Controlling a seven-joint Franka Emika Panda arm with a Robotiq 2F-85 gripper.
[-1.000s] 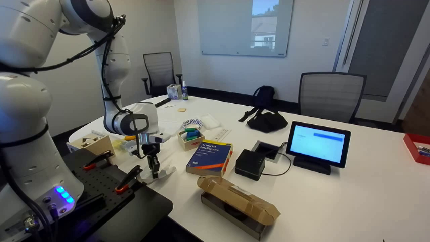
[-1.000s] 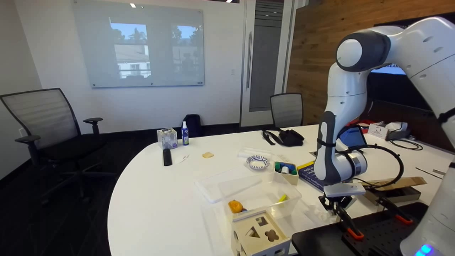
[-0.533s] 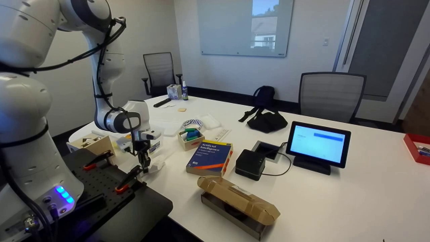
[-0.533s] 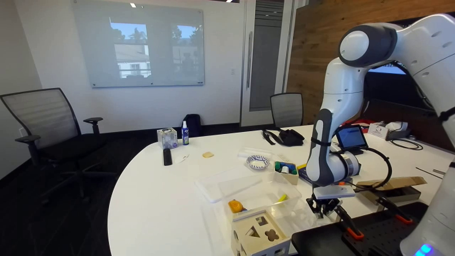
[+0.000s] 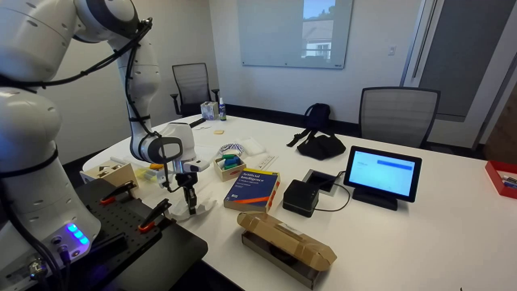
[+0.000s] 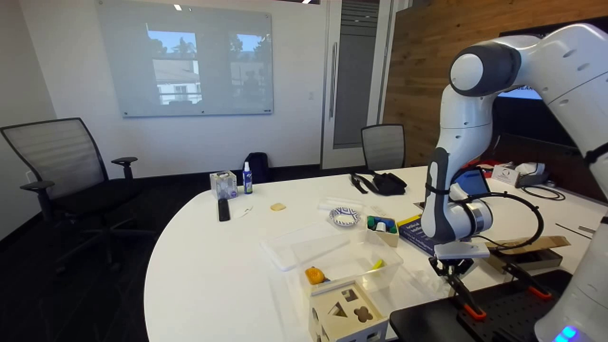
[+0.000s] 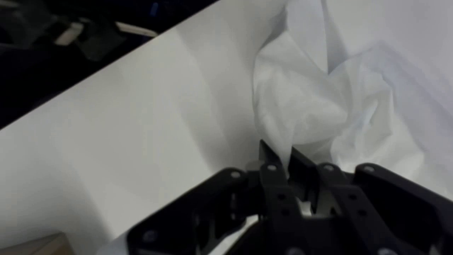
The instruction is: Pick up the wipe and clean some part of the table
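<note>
The wipe is a thin, crumpled white sheet (image 7: 300,99), pinched between the fingertips of my gripper (image 7: 277,154) in the wrist view. The wipe (image 5: 207,205) spreads low against the white table (image 5: 396,250) beside the black bench edge in an exterior view. My gripper (image 5: 192,211) points down there, its tips at about table height. The wipe (image 6: 430,281) also shows in an exterior view, where a black clamp partly hides my gripper (image 6: 447,274). The table (image 6: 209,266) and its edge also show there; in the wrist view the bare table (image 7: 134,141) lies left of the wipe.
A blue book (image 5: 253,188), a marker box (image 5: 229,166) and an open cardboard box (image 5: 286,246) stand near the gripper. Clamps (image 5: 155,216) rise from the black bench (image 5: 173,246). A clear bin (image 6: 351,256) and wooden shape box (image 6: 349,311) stand nearby.
My gripper, holding the wipe, moved away from the book toward the clear bin, then back toward the book, slightly past its earlier spot. The wipe moved with it, low over the table.
</note>
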